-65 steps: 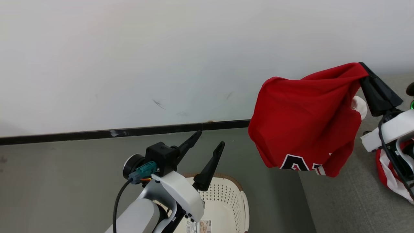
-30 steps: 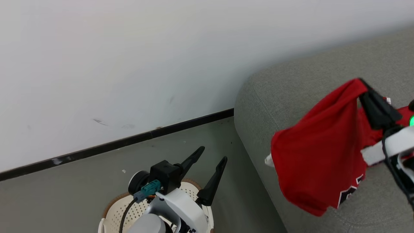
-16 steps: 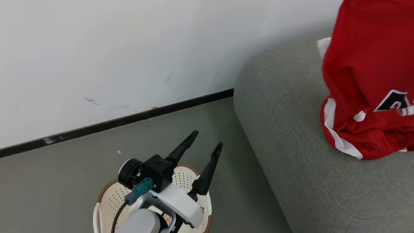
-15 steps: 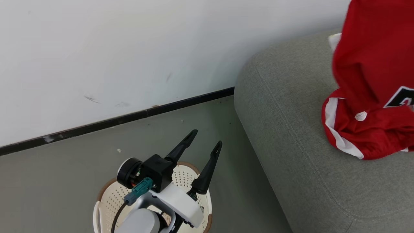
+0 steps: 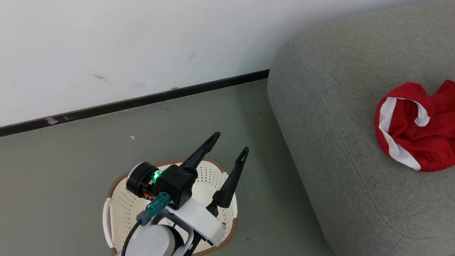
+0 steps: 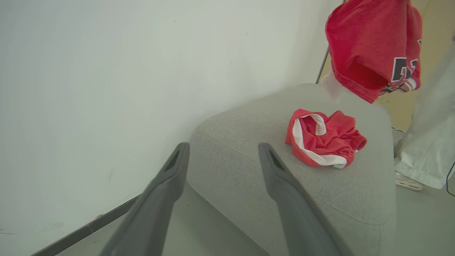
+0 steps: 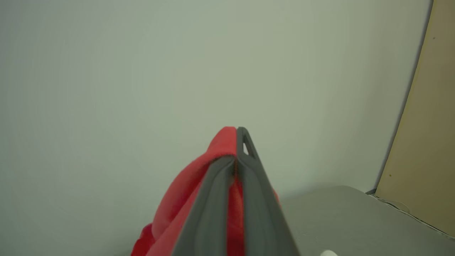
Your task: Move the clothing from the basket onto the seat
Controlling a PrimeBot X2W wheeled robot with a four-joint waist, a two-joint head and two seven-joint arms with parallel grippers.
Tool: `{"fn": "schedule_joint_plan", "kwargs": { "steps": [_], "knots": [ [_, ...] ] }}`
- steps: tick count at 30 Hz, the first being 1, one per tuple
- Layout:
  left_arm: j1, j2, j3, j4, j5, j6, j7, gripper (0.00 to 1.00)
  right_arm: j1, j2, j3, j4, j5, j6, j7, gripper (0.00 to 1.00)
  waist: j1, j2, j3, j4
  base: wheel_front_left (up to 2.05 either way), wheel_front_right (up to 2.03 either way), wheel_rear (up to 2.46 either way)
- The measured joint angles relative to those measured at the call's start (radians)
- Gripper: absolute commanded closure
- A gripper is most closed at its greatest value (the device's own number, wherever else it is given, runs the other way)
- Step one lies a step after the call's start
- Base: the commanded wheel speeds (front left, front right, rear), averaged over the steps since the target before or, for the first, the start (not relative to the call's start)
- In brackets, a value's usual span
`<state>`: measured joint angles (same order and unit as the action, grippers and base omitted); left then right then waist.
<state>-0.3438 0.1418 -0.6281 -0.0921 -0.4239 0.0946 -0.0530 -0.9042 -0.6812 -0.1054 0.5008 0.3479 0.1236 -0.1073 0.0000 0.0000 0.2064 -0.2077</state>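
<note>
Over the large grey woven-fabric sofa [image 6: 249, 170], seen from the left wrist, the soft bright red jersey w/ black-and-white numerals [image 6: 369, 53] hangs in the air, bunched, its lower hem clear of the cushion. Right wrist view: right fingers [image 7: 236, 153] are pressed tight together w/ a fold of that jersey [image 7: 185, 199] pinched btwn them. Red cloth pokes out at the tips on the left side and spills down and left below the fingers. Grey sofa [image 7: 337, 213] lies beneath at lower right.

Second garment, crumpled bright red shorts w/ white stripe and trim [image 5: 426, 142], lies on top of the sofa [image 5: 337, 124] toward its right side in the head view, nothing gripping it. From the left wrist the shorts [image 6: 323, 140] sit just below the hanging jersey, apart from it.

Left fingers [image 5: 231, 177] are spread wide w/ nothing btwn them, raised above the oval cream-white perforated plastic basket w/ brown woven-look rim [image 5: 119, 209]. Basket stands on the grey floor [image 5: 64, 160] beside the sofa's end, near the white wall w/ black skirting [image 5: 142, 42]. In their own view the left fingers [image 6: 284, 185] point toward the sofa's rounded corner, well apart from both garments.
</note>
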Motion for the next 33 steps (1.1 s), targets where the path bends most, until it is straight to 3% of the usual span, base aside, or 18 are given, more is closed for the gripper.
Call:
{"fn": "schedule_joint_plan", "kwargs": {
  "steps": [11, 27, 33],
  "knots": [
    [-0.039, 0.024, -0.014, -0.04, 0.03, 0.0, 0.034, 0.0, 0.06, 0.06, -0.011, 0.133, -0.035, 0.0, -0.074, 1.0, 0.0, 0.0, 0.082, 0.023, 0.0, 0.0, 0.0],
    [-0.066, 0.034, 0.0, -0.05, 0.039, -0.002, 0.037, 0.0, 0.303, 0.302, 0.035, 0.283, -0.042, 0.0, -0.135, 1.0, 0.0, 0.0, 0.136, 0.035, 0.0, 0.0, 0.0],
    [-0.066, 0.033, 0.001, -0.037, 0.038, -0.002, 0.025, 0.0, 0.342, 0.329, 0.035, 0.289, -0.052, 0.0, -0.141, 1.0, 0.0, 0.0, 0.123, 0.03, 0.0, 0.0, 0.0]
  ]
}}
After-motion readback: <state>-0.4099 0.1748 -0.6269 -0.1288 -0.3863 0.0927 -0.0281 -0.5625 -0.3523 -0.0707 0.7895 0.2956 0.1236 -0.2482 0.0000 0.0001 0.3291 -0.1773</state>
